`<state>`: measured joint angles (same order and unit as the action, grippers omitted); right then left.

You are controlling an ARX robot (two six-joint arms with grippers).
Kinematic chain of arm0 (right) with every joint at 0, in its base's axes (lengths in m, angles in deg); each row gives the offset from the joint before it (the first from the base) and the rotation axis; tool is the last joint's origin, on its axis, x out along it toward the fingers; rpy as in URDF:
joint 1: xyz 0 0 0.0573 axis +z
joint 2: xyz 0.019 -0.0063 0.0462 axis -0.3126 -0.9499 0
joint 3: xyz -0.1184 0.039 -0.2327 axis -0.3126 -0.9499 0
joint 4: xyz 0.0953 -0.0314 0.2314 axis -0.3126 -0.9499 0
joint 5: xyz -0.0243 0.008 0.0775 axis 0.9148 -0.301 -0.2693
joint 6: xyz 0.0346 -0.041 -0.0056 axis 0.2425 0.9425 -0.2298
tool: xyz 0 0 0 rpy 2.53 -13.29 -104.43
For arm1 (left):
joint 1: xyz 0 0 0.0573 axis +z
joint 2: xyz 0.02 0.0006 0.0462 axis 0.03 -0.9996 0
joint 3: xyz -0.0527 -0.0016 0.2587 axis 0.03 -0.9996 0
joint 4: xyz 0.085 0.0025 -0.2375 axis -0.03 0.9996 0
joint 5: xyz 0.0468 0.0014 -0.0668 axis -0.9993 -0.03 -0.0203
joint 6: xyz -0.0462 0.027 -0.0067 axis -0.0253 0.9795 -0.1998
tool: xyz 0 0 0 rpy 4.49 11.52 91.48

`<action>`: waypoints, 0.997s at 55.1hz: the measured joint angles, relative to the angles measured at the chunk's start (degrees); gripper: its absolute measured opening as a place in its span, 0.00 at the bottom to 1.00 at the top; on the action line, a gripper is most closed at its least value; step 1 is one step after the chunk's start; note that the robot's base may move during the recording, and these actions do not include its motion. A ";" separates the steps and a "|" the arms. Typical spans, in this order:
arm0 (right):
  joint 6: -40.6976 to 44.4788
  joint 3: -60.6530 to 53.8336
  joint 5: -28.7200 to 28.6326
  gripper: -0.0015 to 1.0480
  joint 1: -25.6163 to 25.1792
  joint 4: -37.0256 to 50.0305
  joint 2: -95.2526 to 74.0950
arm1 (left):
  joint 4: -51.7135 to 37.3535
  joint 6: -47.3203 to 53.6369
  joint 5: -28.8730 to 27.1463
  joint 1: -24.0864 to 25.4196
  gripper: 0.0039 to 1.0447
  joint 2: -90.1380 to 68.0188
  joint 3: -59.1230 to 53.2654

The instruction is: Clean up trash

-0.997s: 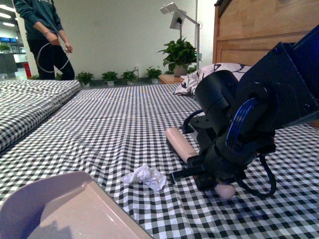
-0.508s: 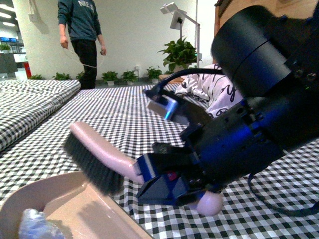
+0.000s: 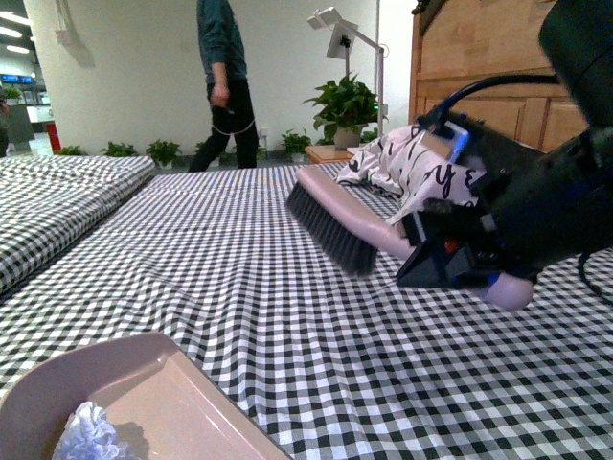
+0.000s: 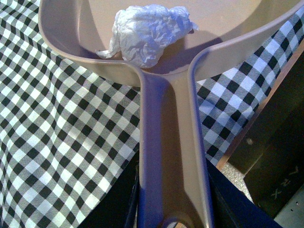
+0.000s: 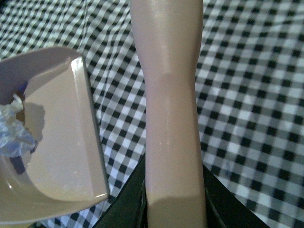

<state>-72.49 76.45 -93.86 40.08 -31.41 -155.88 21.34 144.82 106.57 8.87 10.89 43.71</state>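
The trash, a crumpled white tissue wad (image 3: 91,436), lies inside the pale pinkish-grey dustpan (image 3: 182,398) at the front left of the checked bed. It shows clearly in the left wrist view (image 4: 149,33), against the pan's back wall (image 4: 71,54). My left gripper (image 4: 173,209) is shut on the dustpan's handle. My right gripper (image 3: 450,254) is shut on the pink brush (image 3: 335,216) and holds it in the air at the right, bristles facing down, well away from the pan. The right wrist view shows the brush handle (image 5: 171,104), the pan (image 5: 52,156) and the tissue (image 5: 14,133).
A patterned pillow (image 3: 402,158) lies at the back right by the wooden headboard (image 3: 479,67). A person (image 3: 225,81) walks past potted plants (image 3: 345,105) beyond the bed. A second checked bed (image 3: 48,201) lies to the left.
The brush swept the tissue from the bedcover into the dustpan, then my right gripper lifted it up and to the right. The person walked to the right.
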 joint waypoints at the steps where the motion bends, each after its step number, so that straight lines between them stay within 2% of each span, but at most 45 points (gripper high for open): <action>1: -0.17 0.00 0.17 0.19 -0.26 0.00 0.31 | -0.79 -0.83 0.55 0.09 0.27 0.15 -0.31; 6: -0.68 0.00 0.44 0.19 -2.43 -0.04 3.61 | -17.92 -9.79 6.32 1.07 0.26 3.04 -7.43; 10: -1.09 -0.02 0.46 0.19 -4.48 -0.74 7.65 | -30.99 -21.31 7.04 1.49 0.26 5.29 -9.79; 13: -1.49 -0.04 0.09 0.19 -5.70 -1.25 10.38 | -35.30 -26.25 6.88 1.95 0.26 6.67 -9.66; 22: -4.26 -0.15 -1.16 0.19 -10.56 -3.23 17.92 | -35.21 -35.93 6.16 2.27 0.26 11.37 -9.22; 27: -7.15 -0.15 -4.17 0.19 -15.06 -5.07 23.02 | -34.60 -39.54 3.08 1.62 0.26 14.73 -7.93; 32: -9.03 -0.15 -6.29 0.19 -17.22 -6.25 26.60 | -34.49 -40.50 -0.70 0.85 0.26 17.62 -6.49; 45: -14.36 -0.57 -9.99 0.19 -18.69 -7.50 35.69 | -33.09 -41.38 -11.39 -0.63 0.26 25.24 -4.68; 55: -19.04 -3.37 -9.51 0.19 -16.98 -8.87 42.58 | -28.89 -43.45 -15.54 -0.61 0.26 32.68 -3.19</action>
<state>-91.52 73.09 -103.37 23.10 -40.29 -113.31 -7.56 101.36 91.03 8.26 43.57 40.52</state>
